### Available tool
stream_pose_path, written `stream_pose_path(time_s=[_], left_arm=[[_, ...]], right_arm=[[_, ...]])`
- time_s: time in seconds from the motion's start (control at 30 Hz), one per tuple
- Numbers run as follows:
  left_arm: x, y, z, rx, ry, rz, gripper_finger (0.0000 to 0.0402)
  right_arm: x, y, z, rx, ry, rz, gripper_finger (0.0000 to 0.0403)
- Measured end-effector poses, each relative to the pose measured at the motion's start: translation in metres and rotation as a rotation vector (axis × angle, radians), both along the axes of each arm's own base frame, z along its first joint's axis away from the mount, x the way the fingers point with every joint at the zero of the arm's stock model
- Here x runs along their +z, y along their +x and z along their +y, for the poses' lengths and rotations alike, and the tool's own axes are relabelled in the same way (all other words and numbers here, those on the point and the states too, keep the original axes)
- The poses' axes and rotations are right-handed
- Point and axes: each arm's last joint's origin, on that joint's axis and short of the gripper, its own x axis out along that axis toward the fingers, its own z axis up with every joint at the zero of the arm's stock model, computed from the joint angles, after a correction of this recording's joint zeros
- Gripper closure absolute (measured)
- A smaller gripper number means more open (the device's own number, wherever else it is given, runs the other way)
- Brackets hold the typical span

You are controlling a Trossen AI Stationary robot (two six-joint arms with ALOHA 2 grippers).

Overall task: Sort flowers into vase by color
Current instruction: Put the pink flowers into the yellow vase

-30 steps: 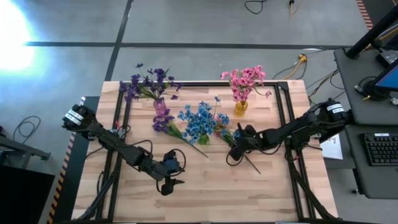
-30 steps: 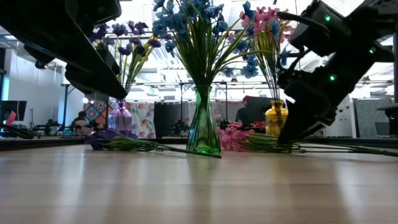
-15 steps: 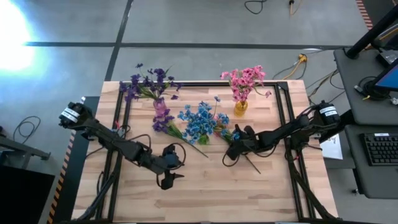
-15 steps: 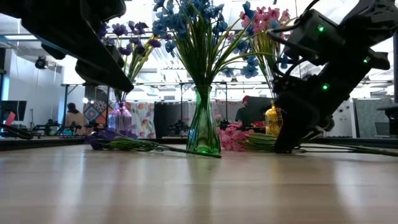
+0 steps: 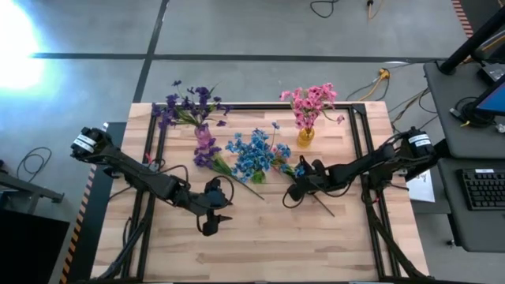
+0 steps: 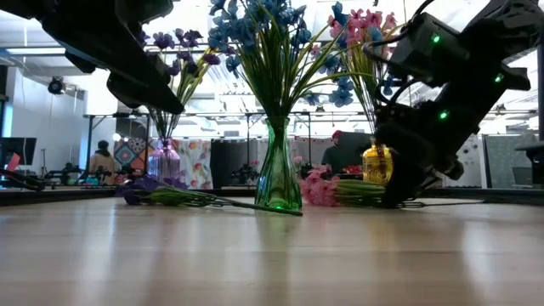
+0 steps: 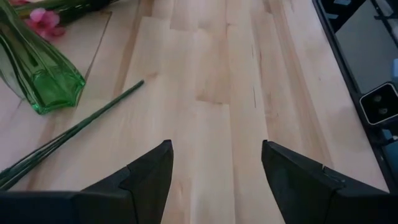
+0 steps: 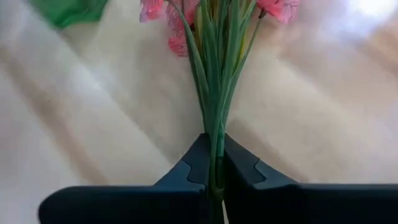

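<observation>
I've got the right tool (image 8: 214, 165) clamped on the pink sprig's (image 8: 217, 93) stems, still flat on the surface (image 5: 268, 244) mid-frame right of the green vase (image 6: 278, 170). Left tool (image 7: 214, 174) hangs open, empty, lower left. A purple sprig (image 5: 209, 154) still lies loose; three vases already hold blooms.

Robotics lab: wooden bench (image 5: 260, 237), floor cables (image 5: 377, 79), desk keyboard (image 5: 483, 189).
</observation>
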Motion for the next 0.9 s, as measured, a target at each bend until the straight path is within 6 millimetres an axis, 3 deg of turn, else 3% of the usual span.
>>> stream_pose_path(time_s=[0.17,0.47,0.9], left_arm=[[0.0,-0.001,0.001,0.004,0.005,0.008,0.017],[-0.002,-0.003,0.003,0.025,-0.016,0.016,0.017],[0.001,-0.005,0.003,0.037,-0.04,0.009,0.017]], right_arm=[[0.026,-0.008,0.002,0.019,0.037,-0.07,0.0389],[0.073,-0.027,0.005,-0.03,-0.078,-0.259,0.039],[0.104,-0.044,0.001,-0.067,-0.227,-0.39,0.039]])
